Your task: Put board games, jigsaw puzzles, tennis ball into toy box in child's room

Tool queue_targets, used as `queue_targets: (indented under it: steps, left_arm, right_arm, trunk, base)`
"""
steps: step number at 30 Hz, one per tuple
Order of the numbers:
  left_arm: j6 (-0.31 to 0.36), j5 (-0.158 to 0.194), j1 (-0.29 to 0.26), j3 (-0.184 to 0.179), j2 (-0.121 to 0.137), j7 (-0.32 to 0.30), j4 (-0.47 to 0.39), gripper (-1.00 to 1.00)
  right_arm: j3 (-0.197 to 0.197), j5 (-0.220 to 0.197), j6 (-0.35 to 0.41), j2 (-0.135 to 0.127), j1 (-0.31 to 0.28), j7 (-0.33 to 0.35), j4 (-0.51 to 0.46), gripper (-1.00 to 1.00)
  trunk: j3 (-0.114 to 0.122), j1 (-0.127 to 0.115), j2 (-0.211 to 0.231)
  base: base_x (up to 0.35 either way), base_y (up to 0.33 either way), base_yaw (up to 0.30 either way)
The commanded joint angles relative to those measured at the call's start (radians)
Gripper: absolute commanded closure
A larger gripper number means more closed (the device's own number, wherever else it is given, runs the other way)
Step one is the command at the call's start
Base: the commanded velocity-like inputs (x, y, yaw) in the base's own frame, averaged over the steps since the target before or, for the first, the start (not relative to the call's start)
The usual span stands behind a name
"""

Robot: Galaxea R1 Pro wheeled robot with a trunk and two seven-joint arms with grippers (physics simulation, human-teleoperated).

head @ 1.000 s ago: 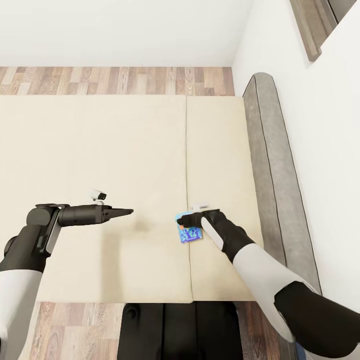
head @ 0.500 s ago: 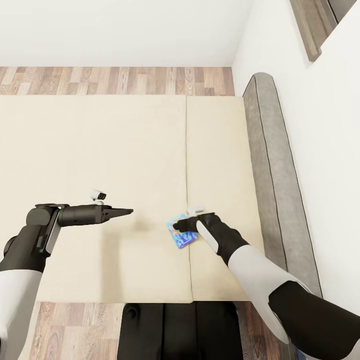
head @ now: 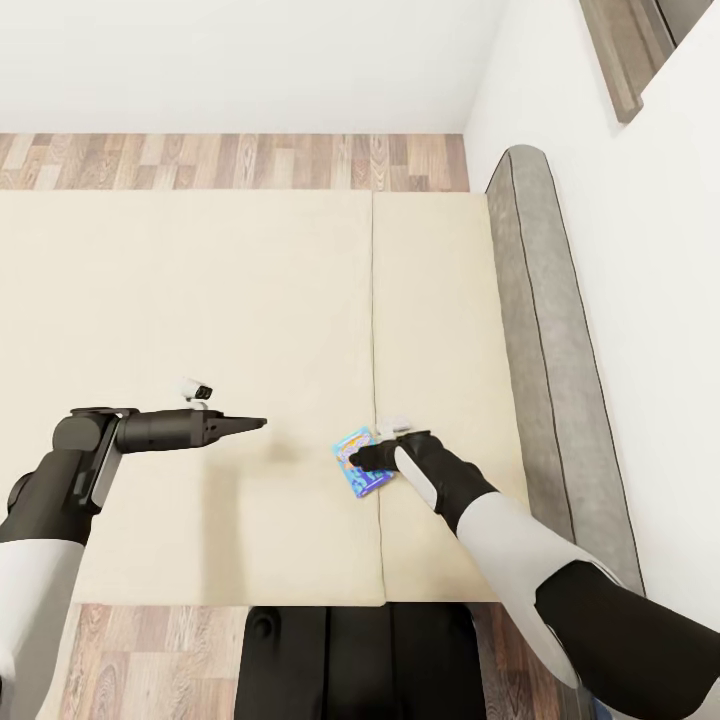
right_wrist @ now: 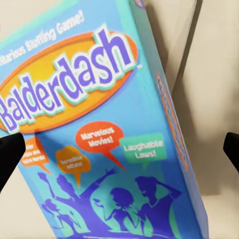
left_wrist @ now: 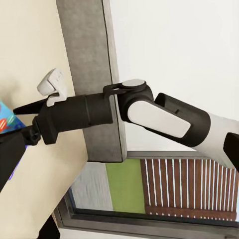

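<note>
From my right wrist camera, the right gripper (right_wrist: 119,149) has its jaws spread wide: one dark fingertip (right_wrist: 10,154) sits at one edge of the frame and the other at the opposite edge, with the blue board game (right_wrist: 99,134) lying between them. I can't see either tip pressing the box, so I read the jaws as released and straddling it rather than clamped. The cover shows "Balderdash" in purple letters on an orange oval, with small speech bubbles and purple silhouettes below.

In the head view the right gripper (head: 358,460) hangs right over that blue board game (head: 357,470), which lies flat on the bed (head: 200,300), tilted and straddling the seam between the two beige mattress panels, toward the near edge. The grey headboard (head: 545,330) runs along the white wall on my right side.

My left gripper (head: 258,423) hovers above bare mattress, well apart from the game, pointing toward it. Its fingers are spread wide open and carry nothing. The left wrist camera looks across at the right arm (left_wrist: 149,109) in front of the headboard, with a sliver of the blue box at the frame's edge.

Wood plank floor (head: 230,160) shows beyond the bed.
</note>
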Motion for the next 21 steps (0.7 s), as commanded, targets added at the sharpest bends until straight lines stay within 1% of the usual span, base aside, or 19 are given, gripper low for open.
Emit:
queue_targets:
  steps: [1, 7, 16, 21]
  left_arm:
    - [0.011, 0.0, 0.0, 0.0, 0.0, -0.004, 0.0, -1.0]
    - [0.011, 0.0, 0.0, -0.001, 0.0, -0.004, 0.0, -1.0]
    - [0.011, 0.0, 0.0, -0.001, 0.0, -0.004, 0.0, -1.0]
    - [0.011, 0.0, 0.0, -0.001, 0.0, -0.004, 0.0, -1.0]
  right_arm:
    - [0.002, -0.001, -0.001, 0.0, -0.001, -0.001, 0.0, -1.0]
    - [0.003, -0.003, -0.026, 0.0, 0.0, 0.006, 0.001, -1.0]
    - [0.005, 0.0, -0.032, 0.0, -0.001, 0.052, -0.001, -1.0]
    - [0.005, 0.0, -0.032, 0.0, -0.001, 0.059, -0.003, -1.0]
  trunk:
    - [-0.001, 0.001, -0.002]
    - [-0.001, 0.001, -0.002]
    - [-0.001, 0.001, -0.002]
    - [-0.001, 0.001, -0.002]
  base:
    - [0.0, 0.0, 0.0]
    - [0.0, 0.0, 0.0]
    - [0.0, 0.0, 0.0]
    - [0.0, 0.0, 0.0]
